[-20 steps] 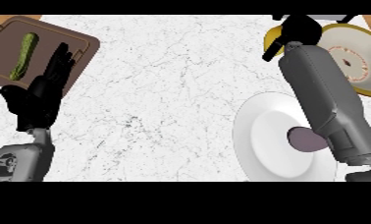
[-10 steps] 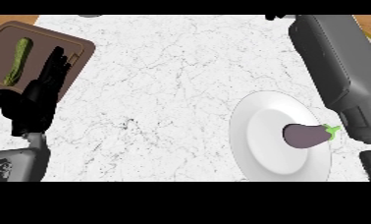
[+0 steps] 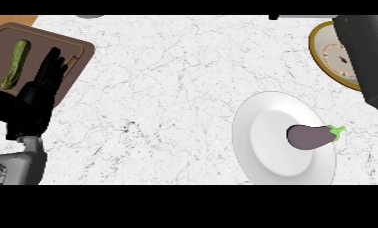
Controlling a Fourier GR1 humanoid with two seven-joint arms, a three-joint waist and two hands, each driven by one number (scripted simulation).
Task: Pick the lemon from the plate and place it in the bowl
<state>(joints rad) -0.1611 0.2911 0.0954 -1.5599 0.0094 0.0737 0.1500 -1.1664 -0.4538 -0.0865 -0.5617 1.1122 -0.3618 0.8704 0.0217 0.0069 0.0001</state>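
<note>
A white plate (image 3: 264,122) lies at the lower right with a purple eggplant (image 3: 311,136) on its right half, green stem pointing right. No lemon shows on it. A yellow-rimmed bowl (image 3: 316,52) sits at the right edge, its pale inside half hidden by my right forearm (image 3: 362,52), which crosses its right side. The right hand itself is out of the picture. My left hand (image 3: 33,104) rests open at the left edge, fingers up, holding nothing.
A brown cutting board (image 3: 74,54) lies at the upper left under the left hand's fingertips, with a green cucumber (image 3: 16,64) on it. White marble counter (image 3: 170,87) spans the middle between board and plate.
My right arm has drawn back toward the upper right, off the plate. The eggplant it covered now shows whole, and the right hand has left the picture. The left hand has barely moved.
</note>
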